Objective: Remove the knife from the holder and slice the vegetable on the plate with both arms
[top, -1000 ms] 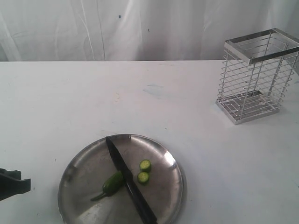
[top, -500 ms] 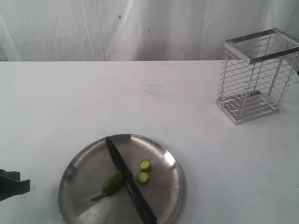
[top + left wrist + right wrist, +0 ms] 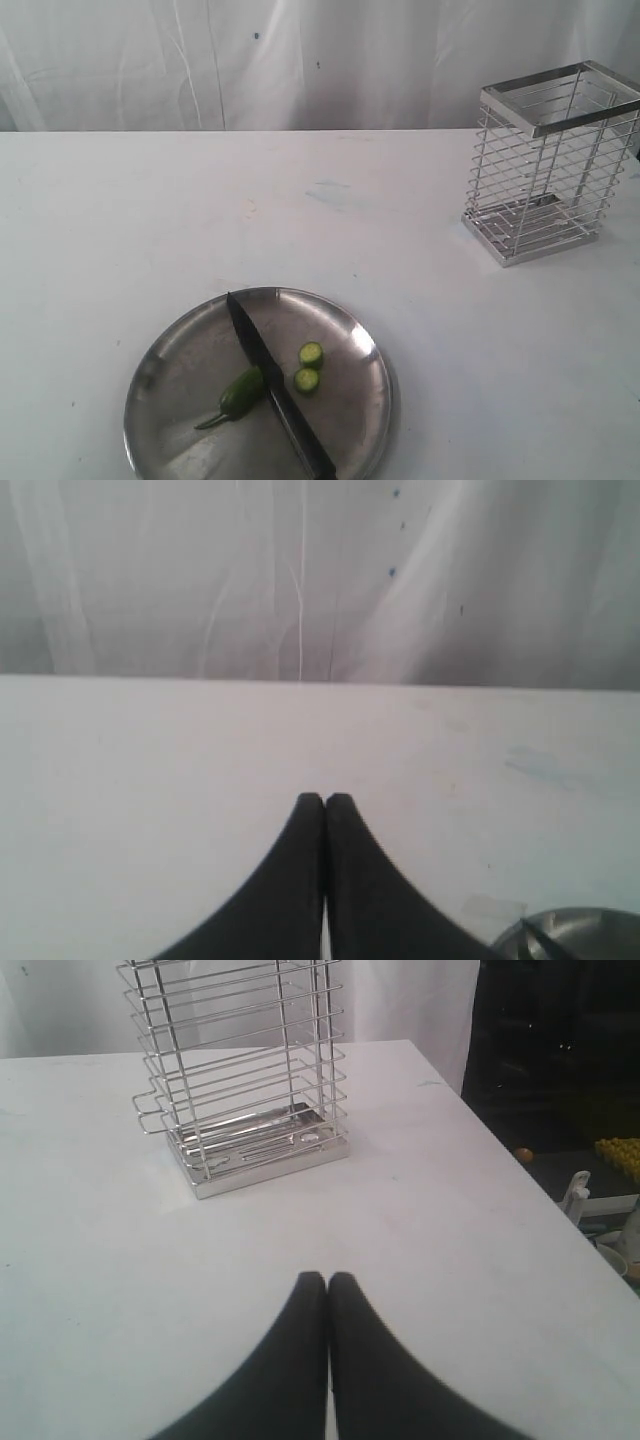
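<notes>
The left gripper (image 3: 325,802) has its black fingers pressed together and holds nothing, above bare white table (image 3: 150,780). Its camera catches only the rim of the round shiny steel plate (image 3: 585,925). In the exterior view a small glossy green pepper (image 3: 240,392) lies on that plate, against the left side of the long dark knife (image 3: 275,395). The knife lies diagonally, tip far-left and handle near-right, with two green discs (image 3: 311,354) just right of the blade. The tall chrome wire holder (image 3: 545,160) stands empty, well apart. The right gripper (image 3: 327,1280) is closed and empty, faces the holder, and is judged the farther from the knife.

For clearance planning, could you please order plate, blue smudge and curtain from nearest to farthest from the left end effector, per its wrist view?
1. Plate, close beside the end effector.
2. Blue smudge, farther out on the table.
3. Curtain, behind the far edge.
</notes>
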Robot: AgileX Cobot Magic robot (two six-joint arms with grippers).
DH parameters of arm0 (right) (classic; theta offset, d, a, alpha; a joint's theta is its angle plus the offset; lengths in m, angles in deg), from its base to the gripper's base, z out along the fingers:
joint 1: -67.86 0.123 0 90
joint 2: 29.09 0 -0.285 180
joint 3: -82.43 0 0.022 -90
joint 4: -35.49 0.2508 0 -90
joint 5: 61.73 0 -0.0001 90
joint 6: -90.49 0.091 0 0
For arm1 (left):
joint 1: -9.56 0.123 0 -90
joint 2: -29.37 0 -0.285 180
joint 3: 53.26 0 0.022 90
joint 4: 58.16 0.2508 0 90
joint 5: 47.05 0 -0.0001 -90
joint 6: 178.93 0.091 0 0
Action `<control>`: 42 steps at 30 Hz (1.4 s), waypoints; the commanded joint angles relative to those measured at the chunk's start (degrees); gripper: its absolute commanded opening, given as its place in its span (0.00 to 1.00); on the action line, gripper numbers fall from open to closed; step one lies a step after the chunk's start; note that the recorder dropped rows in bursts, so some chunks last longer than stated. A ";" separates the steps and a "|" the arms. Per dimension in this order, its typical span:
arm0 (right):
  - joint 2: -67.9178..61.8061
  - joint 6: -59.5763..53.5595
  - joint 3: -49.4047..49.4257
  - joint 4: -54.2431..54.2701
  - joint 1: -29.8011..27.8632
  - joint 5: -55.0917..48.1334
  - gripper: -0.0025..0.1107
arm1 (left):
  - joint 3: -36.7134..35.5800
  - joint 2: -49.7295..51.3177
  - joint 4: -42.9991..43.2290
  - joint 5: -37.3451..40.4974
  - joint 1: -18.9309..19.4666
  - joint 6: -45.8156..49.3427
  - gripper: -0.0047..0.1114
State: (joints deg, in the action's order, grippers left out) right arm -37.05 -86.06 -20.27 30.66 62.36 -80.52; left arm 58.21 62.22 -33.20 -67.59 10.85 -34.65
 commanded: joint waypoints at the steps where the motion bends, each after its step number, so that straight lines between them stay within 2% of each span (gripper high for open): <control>1: 0.18 -0.45 -0.08 0.16 -0.21 0.44 0.02 | -0.13 -5.31 0.42 1.17 0.21 -0.02 0.04; 6: 0.18 -0.45 -0.08 0.16 -0.21 0.44 0.02 | -0.58 -6.76 -1.60 5.62 1.62 -0.02 0.04; 8: 0.18 -0.45 -0.08 0.26 -0.21 0.44 0.02 | -3.25 -11.00 2.94 8.31 2.71 1.31 0.04; 10: 0.18 -0.45 -0.08 0.26 -0.21 0.44 0.02 | -7.42 -17.68 3.42 9.58 2.60 3.39 0.04; 12: 0.18 -0.45 -0.08 0.26 -0.21 0.44 0.02 | -8.69 -23.97 4.56 14.80 2.60 7.98 0.04; 13: 0.18 -0.45 -0.08 0.26 -0.21 0.44 0.02 | -8.69 -25.07 8.07 21.67 1.25 10.20 0.04; 14: 0.18 -0.45 -0.08 0.20 -0.21 0.33 0.02 | -8.69 -25.07 8.22 23.61 0.56 10.35 0.04; 16: 0.18 -0.45 -0.08 0.20 -0.21 -0.26 0.02 | -8.69 -25.07 8.38 25.35 -3.61 11.42 0.04; 17: 0.18 -0.45 -0.08 0.20 -0.21 -0.50 0.02 | -8.69 -25.07 8.27 23.08 -5.36 11.43 0.04; 18: 0.18 -0.45 -0.08 0.20 -0.21 -0.50 0.02 | -8.69 -25.07 8.14 15.02 -7.66 10.61 0.04; 19: 0.18 -0.45 -0.08 0.20 -0.21 -0.50 0.02 | -8.69 -25.07 8.24 9.31 -8.52 10.24 0.04; 20: 0.18 -0.45 -0.08 0.20 -0.21 -0.50 0.02 | -8.69 -25.07 8.39 0.32 -9.08 10.24 0.04; 21: 0.18 -0.45 -0.08 0.20 -0.21 -0.50 0.02 | -8.69 -25.07 8.53 -3.74 -9.08 10.24 0.04; 23: 0.18 -0.45 -0.08 0.20 -0.21 -0.50 0.02 | -8.69 -25.07 8.53 -5.33 -8.87 10.24 0.04; 26: 0.18 -0.45 -0.08 0.20 -0.21 -0.50 0.02 | -8.69 -25.07 7.45 2.01 -8.75 13.57 0.04; 27: 0.18 -0.45 -0.08 0.20 -0.21 -0.50 0.02 | -8.69 -25.07 3.78 6.09 -8.75 17.04 0.04; 28: 0.18 -0.45 -0.08 0.20 -0.21 -0.40 0.02 | -8.69 -25.07 -2.78 10.38 -8.75 21.78 0.04; 31: 0.18 -0.45 -0.08 0.20 -0.21 -0.40 0.02 | -8.69 -25.07 -32.16 22.58 -8.64 38.36 0.04; 32: 0.18 -0.45 -0.08 0.20 -0.21 -0.40 0.02 | -8.69 -25.07 -37.54 25.58 -8.50 41.55 0.04; 33: 0.18 -0.45 -0.08 0.20 -0.21 -0.40 0.02 | -8.69 -25.07 -39.16 28.97 -8.23 43.85 0.04; 35: 0.18 -0.45 -0.08 0.20 -0.21 -0.40 0.02 | -8.69 -25.07 -34.85 35.55 -8.23 46.63 0.04; 38: 0.18 -0.45 -0.08 0.20 -0.21 -0.40 0.02 | -8.69 -25.07 -32.96 38.07 -8.23 55.80 0.04; 40: 0.18 -0.45 -0.08 0.20 -0.21 -0.40 0.02 | -8.69 -25.07 -32.96 38.07 -8.23 55.63 0.04; 42: 0.18 -0.45 -0.08 0.20 -0.21 -0.40 0.02 | -8.69 -25.07 -32.96 38.07 -8.23 49.62 0.04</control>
State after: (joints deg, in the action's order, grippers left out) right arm -37.05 -86.06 -20.27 30.80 62.36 -81.15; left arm 49.53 37.41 -65.59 -30.27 2.35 18.93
